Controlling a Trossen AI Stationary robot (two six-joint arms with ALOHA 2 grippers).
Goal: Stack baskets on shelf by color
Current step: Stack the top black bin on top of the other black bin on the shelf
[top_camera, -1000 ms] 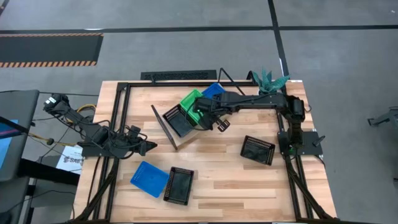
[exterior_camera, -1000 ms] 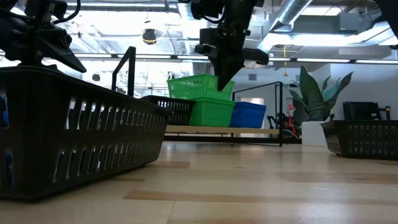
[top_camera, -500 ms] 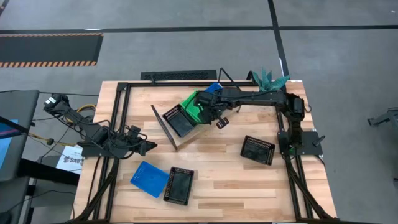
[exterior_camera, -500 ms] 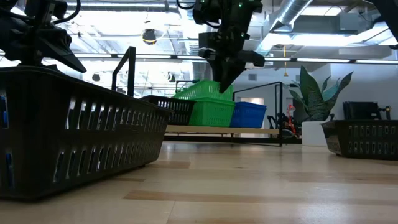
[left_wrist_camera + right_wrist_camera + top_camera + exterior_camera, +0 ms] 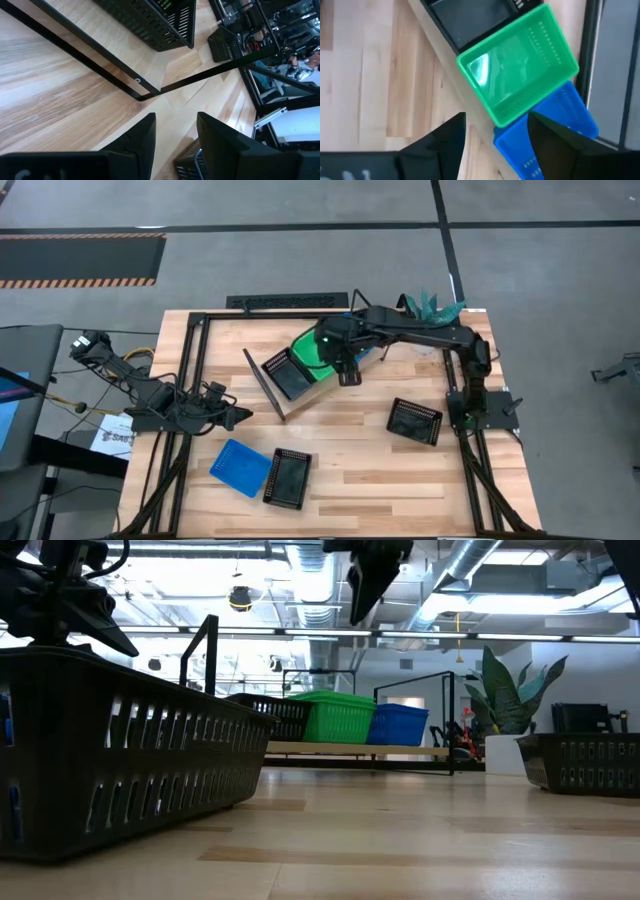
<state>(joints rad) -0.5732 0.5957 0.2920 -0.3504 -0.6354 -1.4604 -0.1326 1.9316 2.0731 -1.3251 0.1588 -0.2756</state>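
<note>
My right gripper (image 5: 343, 372) hangs above the shelf (image 5: 296, 402) in the upper middle of the overhead frame, its fingers (image 5: 547, 140) spread apart and holding nothing. Directly below it sits the green basket (image 5: 517, 91), nested level on the green stack, between a black basket (image 5: 286, 372) to its left on the shelf and a blue basket (image 5: 555, 134) touching it on the other side. From table height the green stack (image 5: 336, 716) and the blue basket (image 5: 397, 724) stand side by side on the board, with my right gripper high above them at the top of the frame. My left gripper (image 5: 238, 416) waits low at the left of the table, fingers (image 5: 138, 140) apart and empty. Loose on the table lie another blue basket (image 5: 240, 467) touching a black one (image 5: 287, 477) at lower left, and a further black basket (image 5: 414, 420) at right.
</note>
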